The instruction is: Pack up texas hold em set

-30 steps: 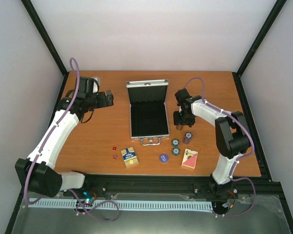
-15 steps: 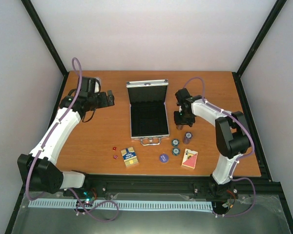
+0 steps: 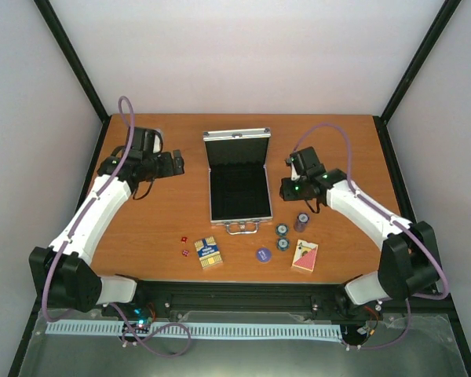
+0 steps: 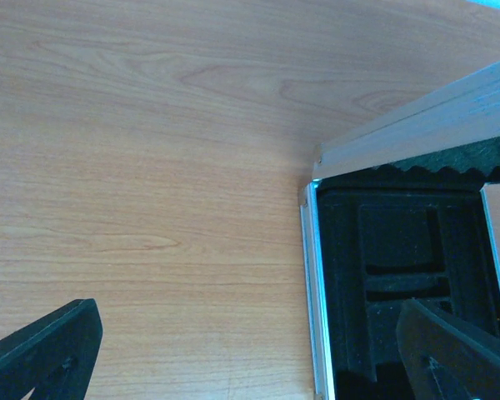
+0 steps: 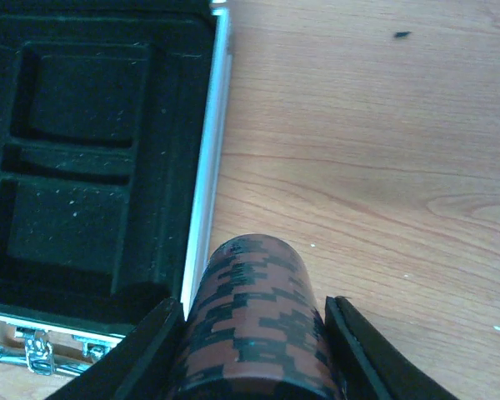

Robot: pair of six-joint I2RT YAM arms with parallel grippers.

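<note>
The silver case (image 3: 237, 210) lies open at the table's middle, black lining up, lid raised at the back. My right gripper (image 3: 286, 191) is just right of the case and shut on a stack of red-and-black poker chips (image 5: 254, 325), held beside the case's right rim (image 5: 207, 175). My left gripper (image 3: 177, 162) is open and empty, left of the case; its wrist view shows the case's left rim (image 4: 310, 275) between its fingers (image 4: 46, 350). In front of the case lie another chip stack (image 3: 301, 221), two teal chips (image 3: 282, 236), the blue disc (image 3: 262, 254), the red deck (image 3: 304, 256), the blue-yellow deck (image 3: 208, 252) and red dice (image 3: 184, 245).
The case's handle and latches (image 3: 241, 228) face the near edge. Black frame posts (image 3: 82, 78) stand at the table's back corners, with white walls behind and beside the table.
My right arm has swung its elbow out to the right and raised its gripper, which stays beside the case's right side. My left gripper has shifted slightly.
</note>
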